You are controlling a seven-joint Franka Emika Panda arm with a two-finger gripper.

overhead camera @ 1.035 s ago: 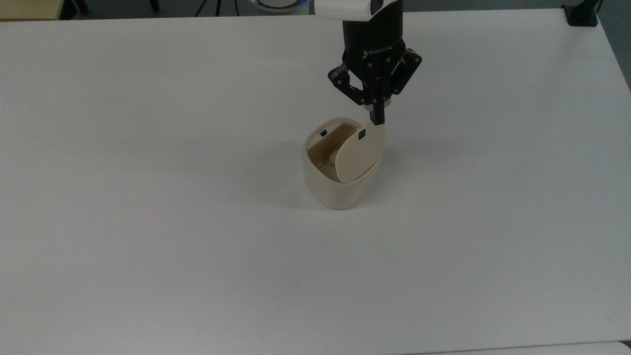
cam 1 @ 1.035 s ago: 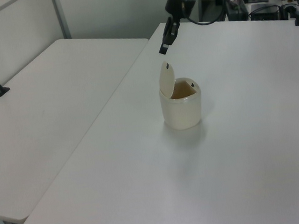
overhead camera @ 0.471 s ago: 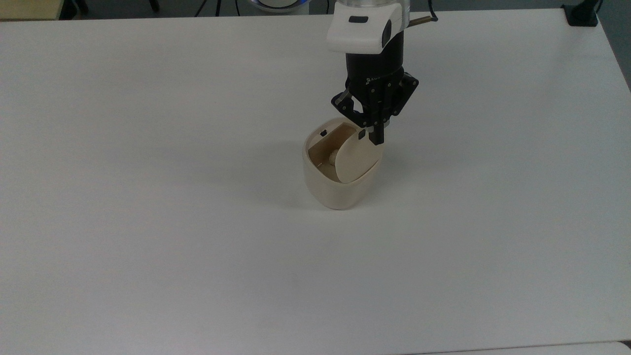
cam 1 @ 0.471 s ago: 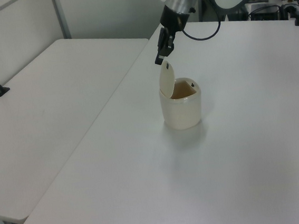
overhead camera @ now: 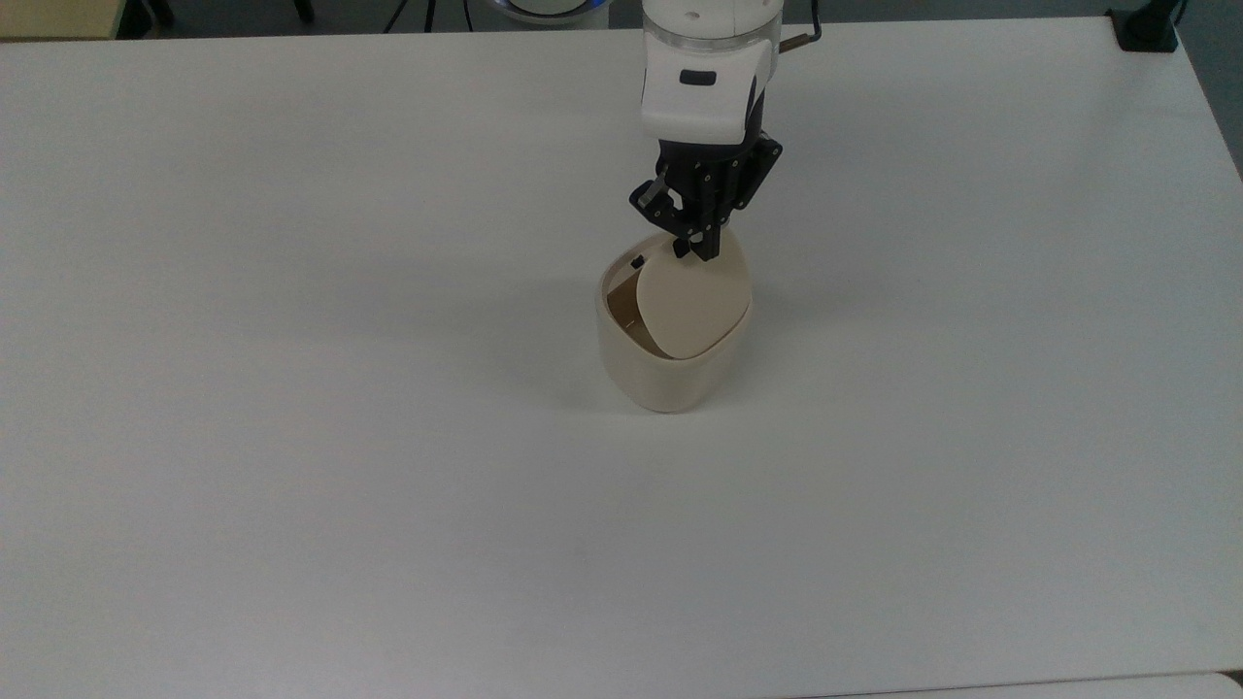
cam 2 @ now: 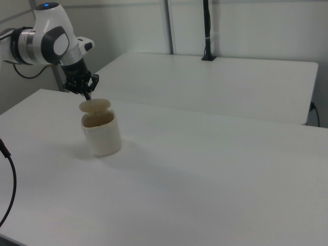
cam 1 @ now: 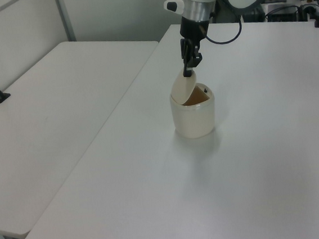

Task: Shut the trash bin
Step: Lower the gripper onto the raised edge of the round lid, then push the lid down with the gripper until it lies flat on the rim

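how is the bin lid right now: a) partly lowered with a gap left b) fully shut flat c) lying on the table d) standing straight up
a: the lid is tilted over the trash bin, its opening uncovered on the top view's left, with the tool at the lid's far edge.

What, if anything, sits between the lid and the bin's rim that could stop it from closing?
Nothing visible does. The gripper presses its shut fingertips on the lid of the trash bin, which is tilted partway down. The gap left at the top view's left shows only the bin's tan inside, with nothing across the rim.
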